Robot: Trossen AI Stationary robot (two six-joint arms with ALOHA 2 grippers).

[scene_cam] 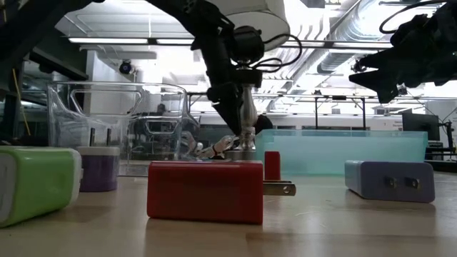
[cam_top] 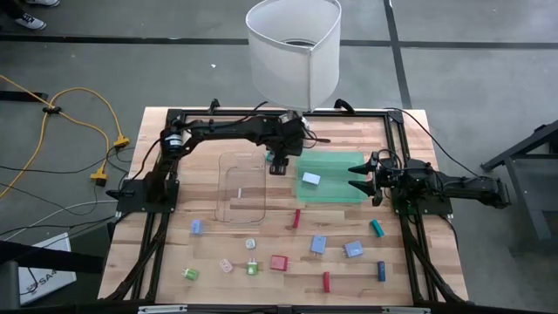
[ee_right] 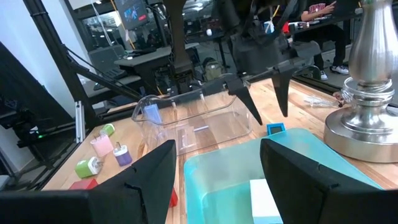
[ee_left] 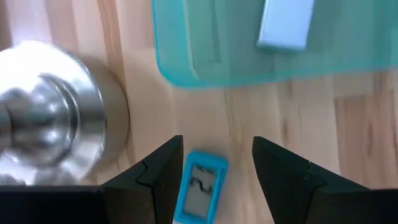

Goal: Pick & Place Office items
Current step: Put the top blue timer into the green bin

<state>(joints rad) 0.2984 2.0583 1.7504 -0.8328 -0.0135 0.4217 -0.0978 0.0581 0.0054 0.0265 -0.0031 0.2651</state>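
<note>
While the left gripper hovers with its fingers spread and nothing held, a small blue office item lies on the wood directly between the fingertips. Just beyond it sits the green tray, holding a pale blue piece. Farther off, the right gripper waits open over the tray's opposite edge.

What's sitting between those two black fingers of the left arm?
A small blue item lies on the wood between the open left gripper fingers, untouched, beside the green tray; left wrist view.
</note>
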